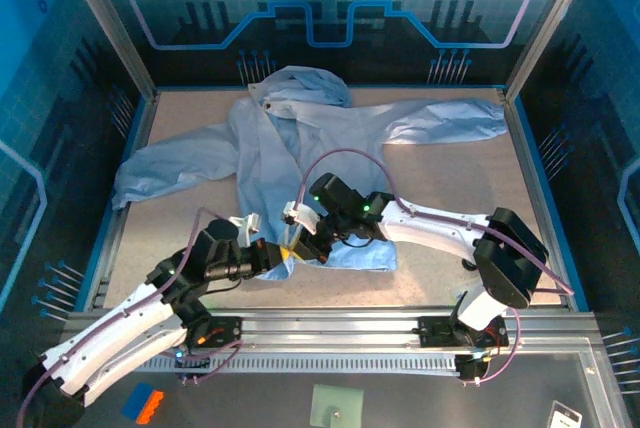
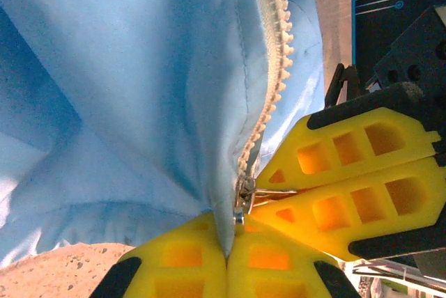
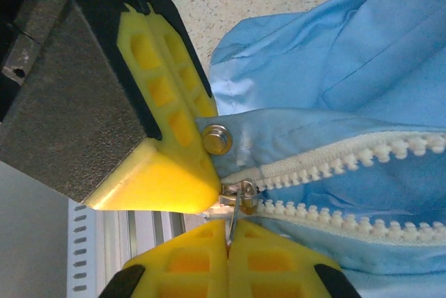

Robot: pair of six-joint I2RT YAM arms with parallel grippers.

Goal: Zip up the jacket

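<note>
jacket lies flat on the tabletop, hood far, hem at the near edge where both hands meet. left hand is clamped on the hem fabric just under the slider. right hand pinches the thin metal pull tab. teeth sit apart past the slider, so barely zipped. fabric looks light, thin and floppy, probably slick, so expect bunching. hem needs tension while the tab travels. tab is small and could slip out.
</note>
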